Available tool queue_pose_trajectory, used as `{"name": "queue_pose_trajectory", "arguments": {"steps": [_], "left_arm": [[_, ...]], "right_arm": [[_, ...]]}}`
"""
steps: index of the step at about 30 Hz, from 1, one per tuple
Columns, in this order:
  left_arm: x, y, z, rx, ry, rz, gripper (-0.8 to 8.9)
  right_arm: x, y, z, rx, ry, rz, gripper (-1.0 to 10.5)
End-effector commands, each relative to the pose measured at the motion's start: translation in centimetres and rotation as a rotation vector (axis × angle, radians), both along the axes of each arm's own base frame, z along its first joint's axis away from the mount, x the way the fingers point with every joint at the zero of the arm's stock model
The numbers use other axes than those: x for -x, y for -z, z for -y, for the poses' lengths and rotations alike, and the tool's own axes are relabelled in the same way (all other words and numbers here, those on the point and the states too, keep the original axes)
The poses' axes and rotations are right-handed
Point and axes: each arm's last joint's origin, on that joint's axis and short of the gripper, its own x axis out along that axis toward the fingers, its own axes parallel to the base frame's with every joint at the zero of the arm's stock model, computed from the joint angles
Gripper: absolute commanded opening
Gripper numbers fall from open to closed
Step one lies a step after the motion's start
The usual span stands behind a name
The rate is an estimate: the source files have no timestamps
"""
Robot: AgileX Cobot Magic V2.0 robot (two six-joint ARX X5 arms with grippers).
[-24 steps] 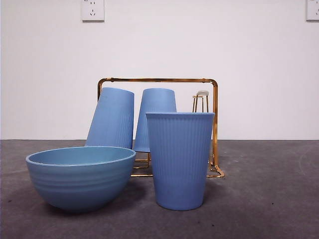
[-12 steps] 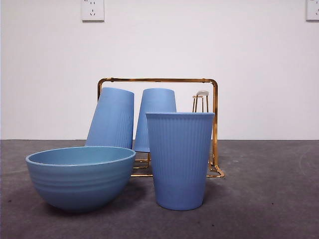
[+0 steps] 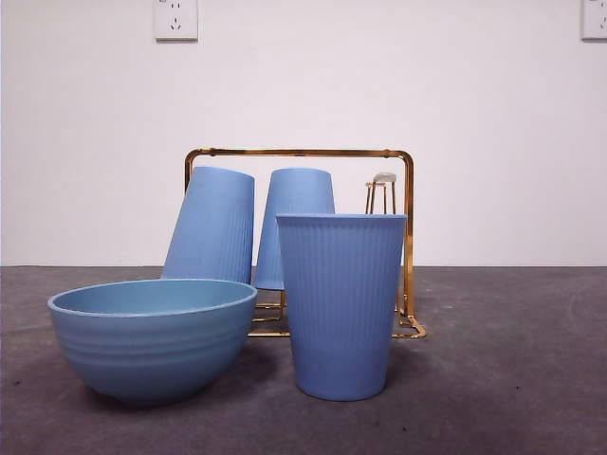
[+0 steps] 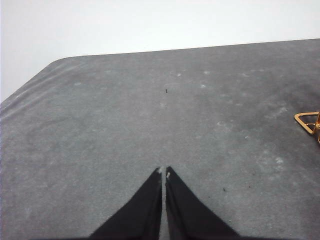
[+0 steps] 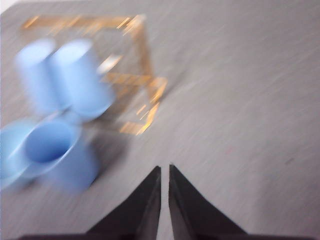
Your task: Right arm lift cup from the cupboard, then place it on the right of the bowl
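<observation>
Cup, tall ribbed blue plastic (image 3: 341, 303), upright on the grey table (image 3: 512, 379) just right of the wide blue-teal bowl (image 3: 152, 336) | gold wire rack (image 3: 408, 237) behind, holding two upturned cups (image 3: 213, 226) | right gripper (image 5: 164, 172) pressed together, empty, apart from cup | left gripper (image 4: 163, 173) pressed together, empty.

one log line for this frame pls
upright ribbed blue plastic cup right of wide blue bowl | right gripper shut, empty | left gripper shut, idle

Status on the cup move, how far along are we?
Looks done: one cup stands upright on the table right of the bowl; two more cups sit inverted on the cupboard. In hand: nothing, right gripper shut, empty, its view motion-blurred. Left gripper idle. Nothing visibly left.
</observation>
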Motion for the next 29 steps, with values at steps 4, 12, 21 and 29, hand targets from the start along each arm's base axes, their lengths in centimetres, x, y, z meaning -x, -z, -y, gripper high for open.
{"name": "queue_pose_trajectory", "arguments": {"steps": [4, 12, 21, 29], "left_arm": [[-0.1, 0.7, 0.0, 0.002, 0.001, -0.024, 0.11], [-0.1, 0.7, 0.0, 0.002, 0.001, -0.023, 0.11], [-0.1, 0.7, 0.0, 0.002, 0.001, -0.023, 0.11], [-0.1, 0.7, 0.0, 0.002, 0.001, -0.023, 0.11]], "right_arm": [[-3.2, 2.9, 0.2, -0.052, 0.163, 0.280, 0.2], [-5.0, 10.5, 1.0, 0.041, 0.251, 0.391, 0.2], [-4.9, 15.1, 1.4, 0.118, 0.269, 0.359, 0.2], [-4.8, 15.6, 1.4, 0.148, 0.244, 0.311, 0.2]]}}
